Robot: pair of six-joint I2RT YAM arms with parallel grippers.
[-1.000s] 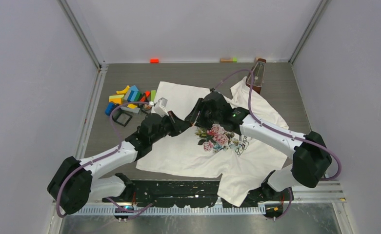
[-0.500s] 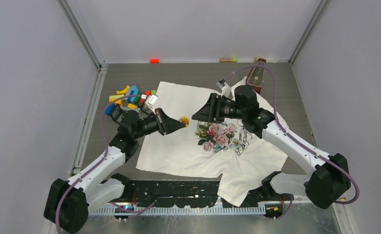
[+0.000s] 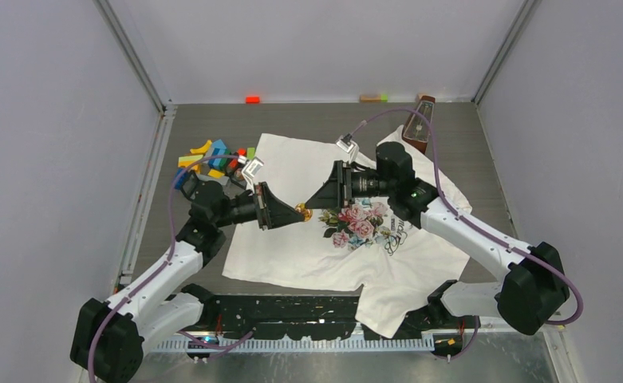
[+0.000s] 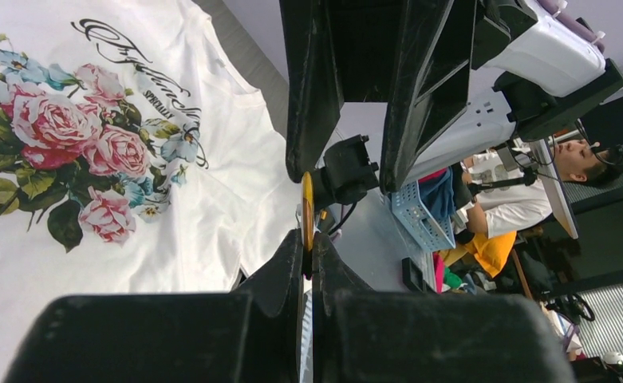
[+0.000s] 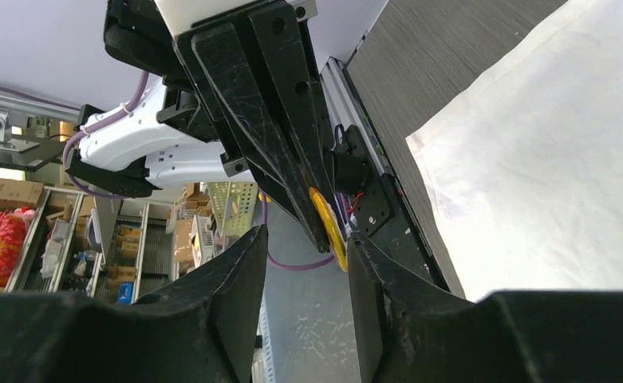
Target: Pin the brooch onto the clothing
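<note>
Since half a second ago our right gripper [image 3: 312, 202] has swung back toward the left gripper [image 3: 295, 213], its jaws narrowing to about half open on either side of the brooch [image 5: 329, 227] without clearly gripping it, so we judge a handover or clasp opening is near. Our left gripper is clamped on the brooch. Both forearms are raised and level, tips facing, above the T-shirt [image 3: 308, 251] lying flat mid-table [image 3: 324, 120].

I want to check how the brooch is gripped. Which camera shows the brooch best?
Right wrist: the brooch shows part of its yellow face, pinched at the left gripper's tips. Left wrist sees only its thin edge; top external only a small gold speck.
</note>
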